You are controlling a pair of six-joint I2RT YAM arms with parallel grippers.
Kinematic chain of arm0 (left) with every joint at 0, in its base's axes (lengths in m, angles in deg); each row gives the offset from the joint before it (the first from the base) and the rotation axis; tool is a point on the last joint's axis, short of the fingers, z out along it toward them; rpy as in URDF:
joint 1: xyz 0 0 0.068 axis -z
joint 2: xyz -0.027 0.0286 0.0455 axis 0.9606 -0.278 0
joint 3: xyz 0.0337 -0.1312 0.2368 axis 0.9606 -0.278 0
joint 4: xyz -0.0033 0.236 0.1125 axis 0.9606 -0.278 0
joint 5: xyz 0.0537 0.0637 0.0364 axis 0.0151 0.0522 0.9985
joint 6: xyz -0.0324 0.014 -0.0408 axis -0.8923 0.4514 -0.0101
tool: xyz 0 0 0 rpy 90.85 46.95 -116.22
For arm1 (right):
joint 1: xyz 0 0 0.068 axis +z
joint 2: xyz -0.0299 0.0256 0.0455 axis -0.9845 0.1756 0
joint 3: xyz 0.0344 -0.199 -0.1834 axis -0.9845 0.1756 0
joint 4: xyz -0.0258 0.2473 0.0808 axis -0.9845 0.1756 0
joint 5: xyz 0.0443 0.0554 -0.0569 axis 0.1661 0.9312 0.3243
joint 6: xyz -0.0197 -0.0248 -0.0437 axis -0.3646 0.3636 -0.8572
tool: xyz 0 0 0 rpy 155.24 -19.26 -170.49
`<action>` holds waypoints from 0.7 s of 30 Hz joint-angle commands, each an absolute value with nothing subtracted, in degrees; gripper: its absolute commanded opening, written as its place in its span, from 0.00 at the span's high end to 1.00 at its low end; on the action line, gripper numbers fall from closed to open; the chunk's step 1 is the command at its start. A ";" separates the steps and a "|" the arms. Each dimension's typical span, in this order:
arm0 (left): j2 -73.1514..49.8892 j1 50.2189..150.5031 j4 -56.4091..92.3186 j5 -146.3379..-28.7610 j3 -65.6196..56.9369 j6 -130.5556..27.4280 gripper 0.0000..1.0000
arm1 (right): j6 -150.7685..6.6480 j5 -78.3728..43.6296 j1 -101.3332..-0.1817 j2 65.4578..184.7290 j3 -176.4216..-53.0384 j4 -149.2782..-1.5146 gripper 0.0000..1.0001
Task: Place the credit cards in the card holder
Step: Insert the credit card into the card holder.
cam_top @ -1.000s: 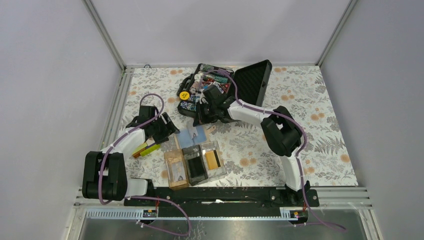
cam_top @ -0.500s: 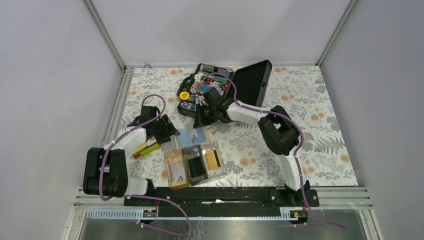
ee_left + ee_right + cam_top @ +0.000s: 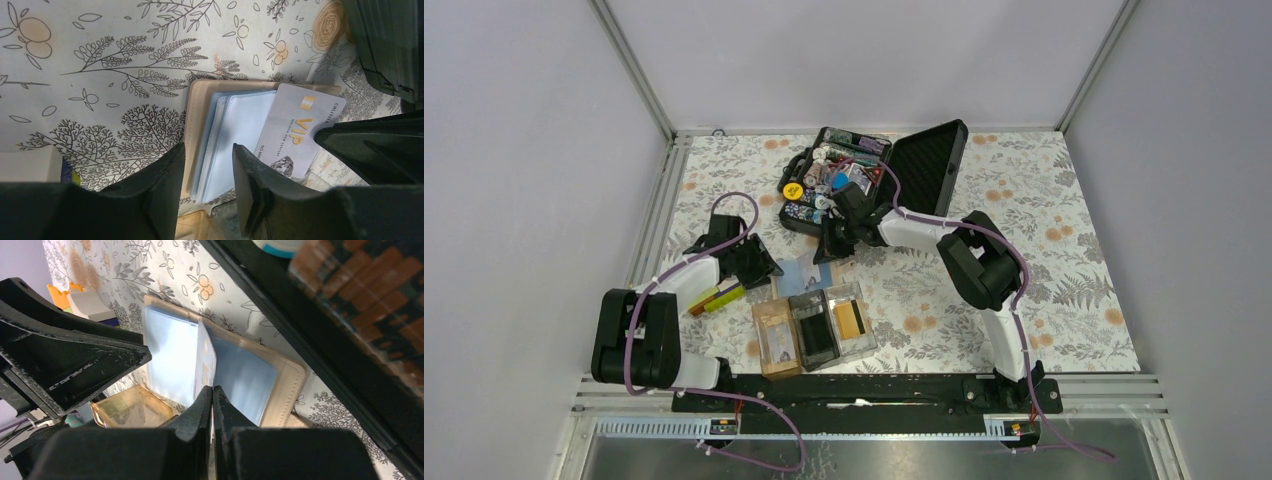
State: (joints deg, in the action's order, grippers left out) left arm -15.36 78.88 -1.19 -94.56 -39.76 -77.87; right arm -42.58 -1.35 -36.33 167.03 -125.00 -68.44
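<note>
Your left gripper (image 3: pixel 208 152) is down over the left edge of the beige card wallet (image 3: pixel 225 120). Its fingers are spread part way. One sits at the wallet's outer cover edge and the other over the blue plastic sleeves. From the left wrist view you cannot tell whether they press on the wallet or only stand above it.

Your right gripper (image 3: pixel 212 390) reaches in from the far right. Its fingers are pressed together on the edge of a silver VIP card, which stands up from the open wallet.

The silver VIP card (image 3: pixel 295 127) is at the right side of the wallet, partly over the sleeves.

The wallet lies flat on the tabletop (image 3: pixel 1024 200), just far of the card holder (image 3: pixel 774 350) and between your two grippers. The card holder sits near the arm bases, with its brown compartment on the left, the dark one in the middle and the clear one on the right. One gold credit card (image 3: pixel 850 318) is in the clear right compartment.

The open black case (image 3: pixel 929 160) stands at the far side of the tabletop, just behind your right gripper. Yellow and green blocks (image 3: pixel 719 297) lie left of the card holder, beside your left arm.
</note>
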 commanded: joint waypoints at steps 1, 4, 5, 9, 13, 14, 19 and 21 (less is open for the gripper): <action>-15.77 79.22 1.81 -95.49 -40.53 -78.38 0.59 | -38.94 -1.99 -36.52 167.53 -122.07 -70.35 1.00; -15.94 79.39 2.05 -95.63 -40.86 -78.46 0.62 | -37.05 -1.91 -36.52 167.26 -120.61 -71.98 1.00; -16.00 79.40 2.18 -95.65 -40.94 -78.48 0.63 | -36.55 -1.90 -36.51 167.19 -120.20 -72.44 1.00; -16.21 79.48 2.27 -95.74 -40.94 -78.48 0.67 | -35.04 -1.23 -36.39 167.30 -119.35 -74.22 1.00; -16.29 79.57 2.43 -95.82 -41.07 -78.57 0.68 | -34.50 -0.81 -36.12 167.75 -119.68 -74.61 1.00; -16.34 79.57 2.48 -95.88 -41.03 -78.62 0.68 | -34.54 -0.77 -35.92 167.76 -119.79 -74.59 1.00; -16.38 79.57 2.59 -95.90 -41.08 -78.66 0.70 | -35.12 -1.11 -35.00 168.18 -120.66 -73.79 1.00; -16.38 79.57 2.58 -95.91 -41.00 -78.66 0.70 | -35.36 -1.26 -34.59 168.28 -120.64 -73.72 1.00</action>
